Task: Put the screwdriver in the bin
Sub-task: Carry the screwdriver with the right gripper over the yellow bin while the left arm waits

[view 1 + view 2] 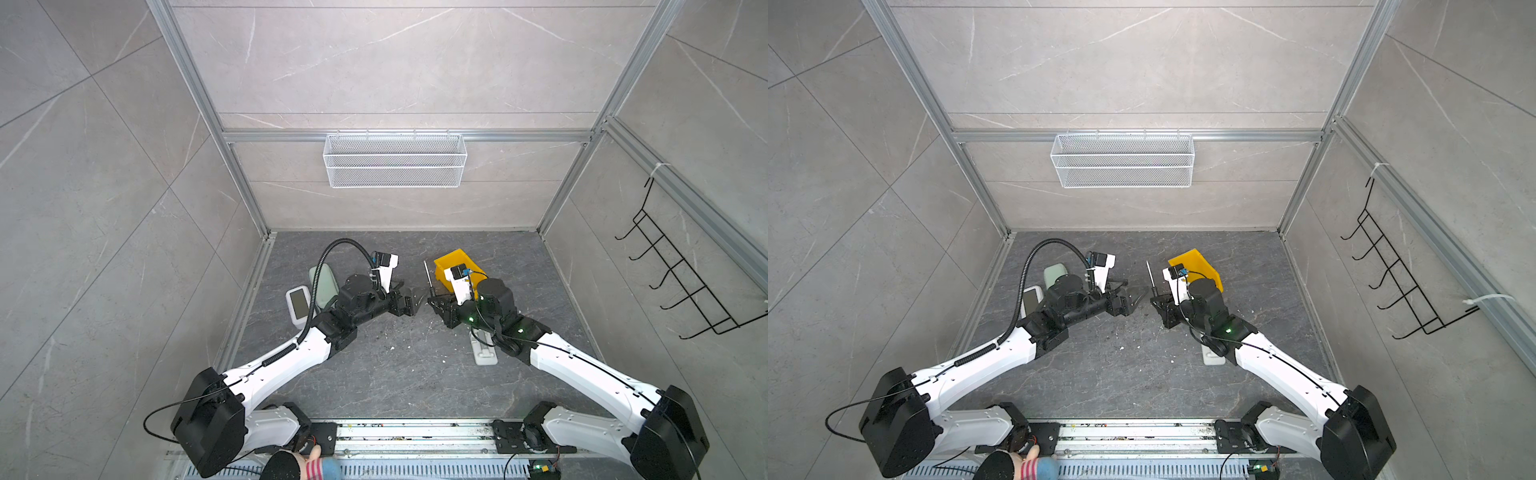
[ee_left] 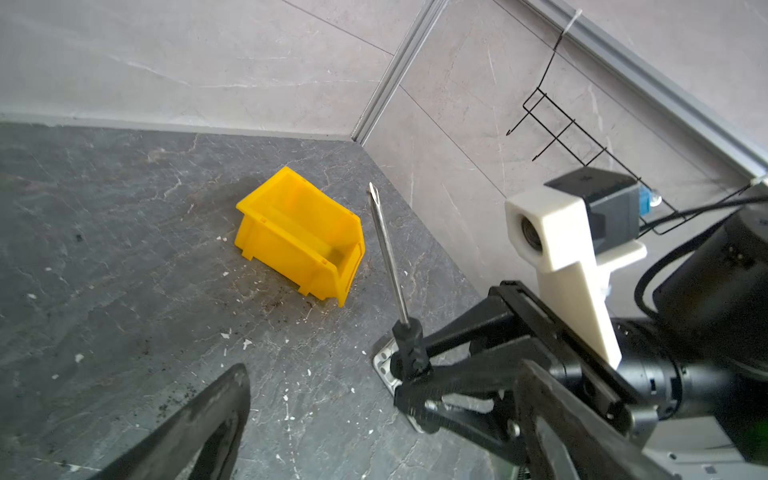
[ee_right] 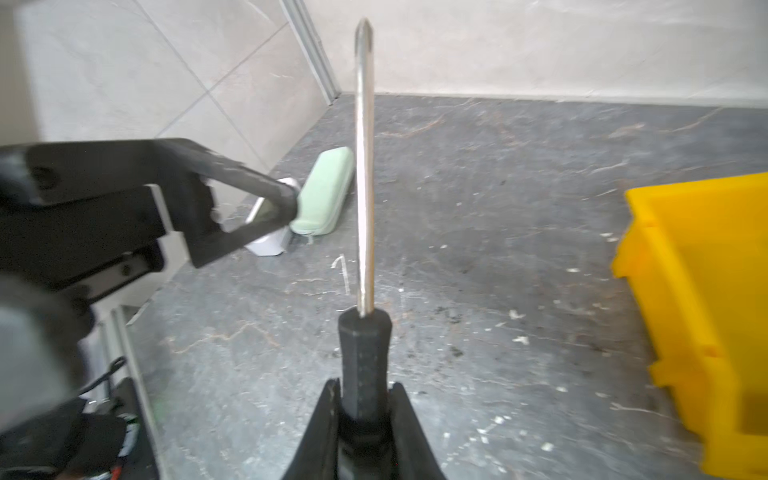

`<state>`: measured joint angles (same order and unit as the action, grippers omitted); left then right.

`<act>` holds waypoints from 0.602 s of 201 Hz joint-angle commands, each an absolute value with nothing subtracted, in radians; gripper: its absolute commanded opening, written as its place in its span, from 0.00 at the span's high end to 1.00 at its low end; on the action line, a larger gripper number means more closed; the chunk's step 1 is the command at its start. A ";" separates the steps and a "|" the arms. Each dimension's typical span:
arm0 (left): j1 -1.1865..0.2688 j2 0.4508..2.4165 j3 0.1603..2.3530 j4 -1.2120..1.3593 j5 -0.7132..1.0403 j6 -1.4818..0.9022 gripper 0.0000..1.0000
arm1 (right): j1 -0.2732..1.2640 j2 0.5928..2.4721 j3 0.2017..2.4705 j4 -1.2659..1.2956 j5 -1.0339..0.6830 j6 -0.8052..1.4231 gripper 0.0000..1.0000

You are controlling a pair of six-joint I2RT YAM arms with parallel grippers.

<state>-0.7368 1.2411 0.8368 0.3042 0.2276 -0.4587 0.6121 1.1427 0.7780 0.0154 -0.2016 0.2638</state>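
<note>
At the far left of the dark stone worktop (image 1: 395, 374) a small white gadget with a screen (image 1: 297, 305) lies beside a pale green case (image 1: 325, 279), both close to the left wall and partly hidden under the left arm. The left end effector (image 1: 409, 296) reaches toward the middle with its jaws spread wide and nothing between them; its fingers (image 2: 216, 399) sit far apart at the edges of the left wrist view. On the back wall above the middle hangs a white wire basket (image 1: 395, 160). Just right of centre, facing the left one and slightly apart from it, the right end effector (image 3: 361, 390) is clamped tight on the black handle of the screwdriver (image 3: 365, 249), whose thin metal shaft sticks out past the jaws with the tip free in the air. The screwdriver is off the worktop, just to the left of the yellow bin (image 2: 286, 253) and outside it. The bin stands on the worktop near the back right, partly covered by the right wrist in both top views. A flat white plastic piece (image 1: 484, 353) lies under the right arm, and a black wire hook rack (image 1: 681, 282) hangs on the right wall.
</note>
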 commanded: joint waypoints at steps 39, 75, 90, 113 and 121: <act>-0.796 1.188 0.819 0.251 0.155 -0.081 0.00 | 0.529 1.097 0.814 -0.075 -0.077 0.040 1.00; -0.865 1.228 0.845 0.227 0.111 0.037 0.00 | 0.430 1.127 0.843 -0.110 -0.110 -0.069 1.00; -0.891 1.255 0.854 0.229 0.102 0.071 0.00 | 0.386 1.162 0.870 -0.133 -0.137 -0.101 1.00; -0.927 1.299 0.871 0.237 0.080 0.119 0.00 | 0.326 1.239 0.925 -0.182 -0.180 -0.150 1.00; -0.936 1.315 0.877 0.243 0.078 0.131 0.00 | 0.308 1.268 0.945 -0.192 -0.189 -0.162 1.00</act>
<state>-0.9096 1.2774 0.8207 0.2214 0.1127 0.0307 0.3511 1.1988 0.8772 -0.1318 -0.1394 -0.0757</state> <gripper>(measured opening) 0.999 0.185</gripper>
